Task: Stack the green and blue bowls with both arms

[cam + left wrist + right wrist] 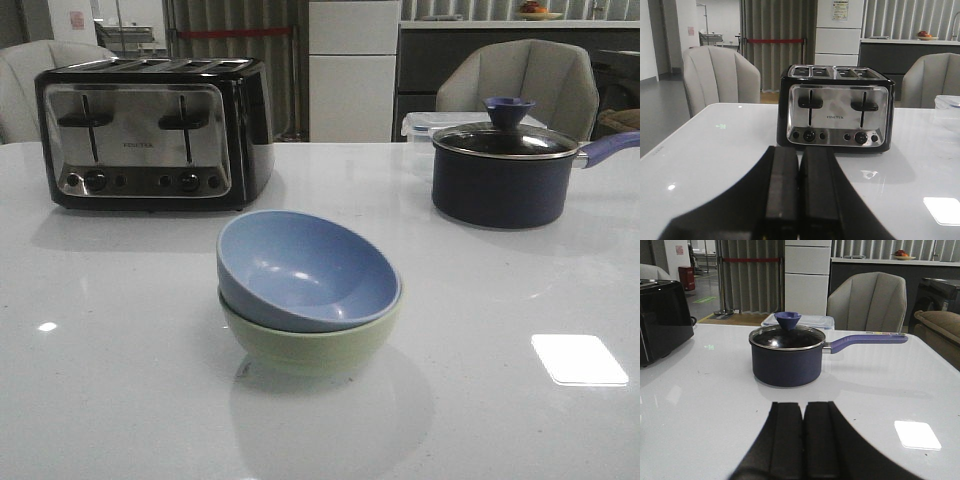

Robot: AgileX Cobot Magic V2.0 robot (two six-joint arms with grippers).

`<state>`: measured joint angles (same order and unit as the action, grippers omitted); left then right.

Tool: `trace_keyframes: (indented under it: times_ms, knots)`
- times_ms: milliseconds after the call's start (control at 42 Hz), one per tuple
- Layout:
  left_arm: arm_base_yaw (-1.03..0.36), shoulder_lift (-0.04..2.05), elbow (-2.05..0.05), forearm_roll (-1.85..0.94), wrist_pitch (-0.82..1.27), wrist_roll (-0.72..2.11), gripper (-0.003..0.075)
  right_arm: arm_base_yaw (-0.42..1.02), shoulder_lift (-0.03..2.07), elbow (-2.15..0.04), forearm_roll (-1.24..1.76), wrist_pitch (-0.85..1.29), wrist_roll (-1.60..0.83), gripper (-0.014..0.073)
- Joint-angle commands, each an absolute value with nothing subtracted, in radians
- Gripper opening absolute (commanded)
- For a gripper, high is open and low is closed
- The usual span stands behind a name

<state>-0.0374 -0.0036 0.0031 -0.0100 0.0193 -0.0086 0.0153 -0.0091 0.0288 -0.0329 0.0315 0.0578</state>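
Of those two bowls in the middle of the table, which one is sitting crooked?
The blue bowl. It sits tilted inside the green bowl, its opening tipped toward the camera, while the green one rests level on the table beneath it.

A showroom-like kitchen mock-up is showing: toaster point(155, 132) and saucepan point(510, 170) sitting on a white desk point(120, 400), padded chairs point(520, 85) and a roped barrier point(776, 41) standing behind.
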Motion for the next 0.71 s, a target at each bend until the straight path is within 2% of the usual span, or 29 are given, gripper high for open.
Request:
trace_keyframes:
  times_ms: [0,690]
  knots:
    - [-0.041,-0.025,0.009,-0.018,-0.066,-0.013,0.0093,0.024,-0.030,0.025,-0.043,-0.068,0.064,0.0055]
    - [-0.041,-0.025,0.009,-0.018,-0.066,-0.013,0.0093,0.024,-0.030,0.025,-0.039,-0.075,0.064,0.0055]
